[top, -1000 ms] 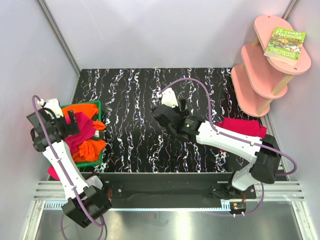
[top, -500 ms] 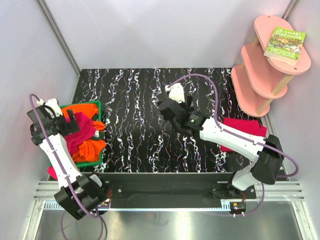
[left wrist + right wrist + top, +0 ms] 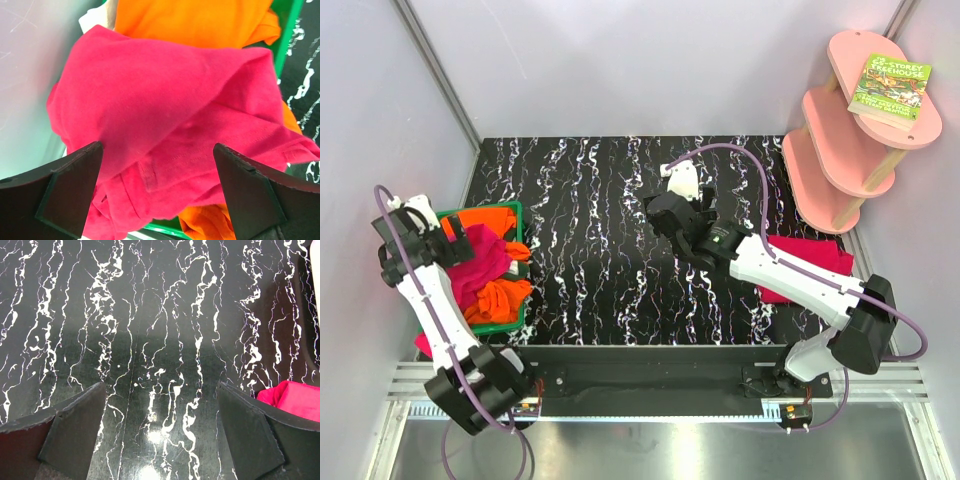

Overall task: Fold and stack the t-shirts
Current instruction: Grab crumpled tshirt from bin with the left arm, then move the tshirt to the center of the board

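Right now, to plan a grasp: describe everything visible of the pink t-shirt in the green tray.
The pink t-shirt is soft crimson-pink cloth, crumpled and unfolded, with a stitched hem showing. It lies on top of orange t-shirts in the green tray. The open left gripper hovers over it, apparently not touching.

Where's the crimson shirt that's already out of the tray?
Top view: the crimson shirt lies on the right side of the table, partly under the right arm, near the pink shelf.
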Tool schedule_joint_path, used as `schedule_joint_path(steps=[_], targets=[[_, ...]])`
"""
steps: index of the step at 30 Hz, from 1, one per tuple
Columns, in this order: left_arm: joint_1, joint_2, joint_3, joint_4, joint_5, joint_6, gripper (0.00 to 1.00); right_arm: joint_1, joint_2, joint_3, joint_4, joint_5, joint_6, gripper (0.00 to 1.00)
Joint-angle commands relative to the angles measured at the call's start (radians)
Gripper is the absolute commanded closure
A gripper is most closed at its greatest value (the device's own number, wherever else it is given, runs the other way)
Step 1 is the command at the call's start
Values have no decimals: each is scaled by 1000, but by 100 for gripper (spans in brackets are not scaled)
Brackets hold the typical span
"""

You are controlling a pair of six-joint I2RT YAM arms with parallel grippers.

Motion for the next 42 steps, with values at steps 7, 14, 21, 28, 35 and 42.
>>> schedule_joint_path(steps=[7, 14, 21, 28, 35, 42], targets=[[-3, 171, 121, 53, -67, -7, 2, 3, -15, 10, -3, -3, -23, 0], [-2, 135, 117, 75, -32, -17, 21, 3, -18, -1, -11, -9, -12, 0], [-2, 130, 95, 84, -44, -14, 100, 3, 2, -1, -12, -15, -4, 0], [-25, 98, 142, 67, -18, -10, 100, 3, 16, 7, -12, -26, -3, 0], [-363, 203, 739, -152, -67, -92, 100, 3, 31, 42, -12, -18, -26, 0], [-621, 369, 1109, -252, -132, -37, 100, 3, 8, 59, -14, -26, -23, 0]])
